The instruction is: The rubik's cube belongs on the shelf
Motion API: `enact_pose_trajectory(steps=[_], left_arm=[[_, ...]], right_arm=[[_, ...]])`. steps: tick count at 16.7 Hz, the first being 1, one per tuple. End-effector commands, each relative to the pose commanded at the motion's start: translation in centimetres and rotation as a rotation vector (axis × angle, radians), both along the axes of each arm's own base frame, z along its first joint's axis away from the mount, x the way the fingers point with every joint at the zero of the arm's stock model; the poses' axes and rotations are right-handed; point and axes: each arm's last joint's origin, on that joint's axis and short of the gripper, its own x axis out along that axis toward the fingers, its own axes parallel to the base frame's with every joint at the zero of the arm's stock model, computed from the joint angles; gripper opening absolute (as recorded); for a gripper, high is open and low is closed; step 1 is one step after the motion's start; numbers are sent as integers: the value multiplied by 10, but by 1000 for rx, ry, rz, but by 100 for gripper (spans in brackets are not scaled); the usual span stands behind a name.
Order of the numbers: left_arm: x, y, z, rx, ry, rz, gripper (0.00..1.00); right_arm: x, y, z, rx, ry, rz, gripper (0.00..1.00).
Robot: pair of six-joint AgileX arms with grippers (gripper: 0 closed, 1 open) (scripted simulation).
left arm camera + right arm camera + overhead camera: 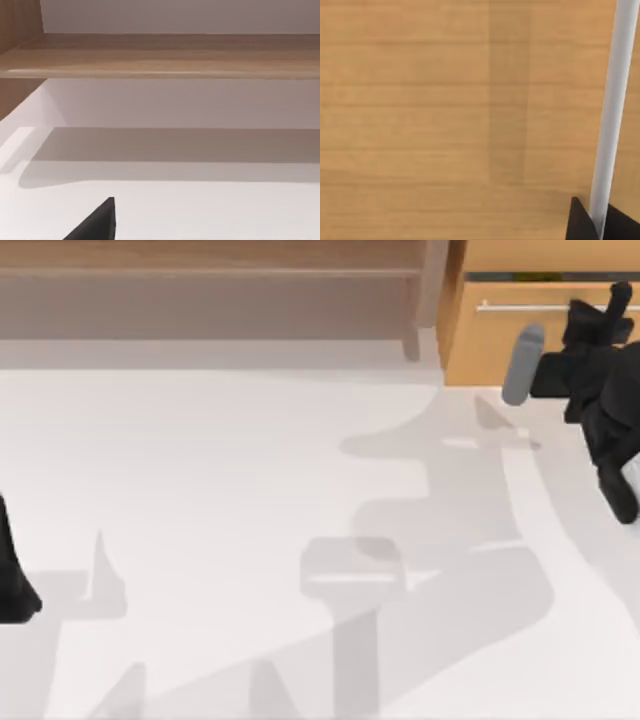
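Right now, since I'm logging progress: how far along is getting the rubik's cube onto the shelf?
Done: right gripper closed around the silver bar handle; a dark gap hints the drawer is slightly open. In hand: opening it, probably. Left: the cube is not yet on the shelf. Left arm parked at the left edge of the table.

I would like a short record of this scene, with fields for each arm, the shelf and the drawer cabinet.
left end effector: parked at the left edge of the table
right end effector: at the drawer cabinet, closed around its bar handle
shelf: far side, left of the cabinet
drawer gap: dark slit holding a small green patch; what it is cannot be told
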Motion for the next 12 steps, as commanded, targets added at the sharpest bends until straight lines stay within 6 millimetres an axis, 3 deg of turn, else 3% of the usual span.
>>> enact_pose_trajectory(steps=[4,12], left_arm=[[0,0,0,0,0,0,100],[0,0,0,0,0,0,100]], right_arm=[[-35,-1,-3,-2,13,-1,0],[-48,0,-2,0,5,1,0]])
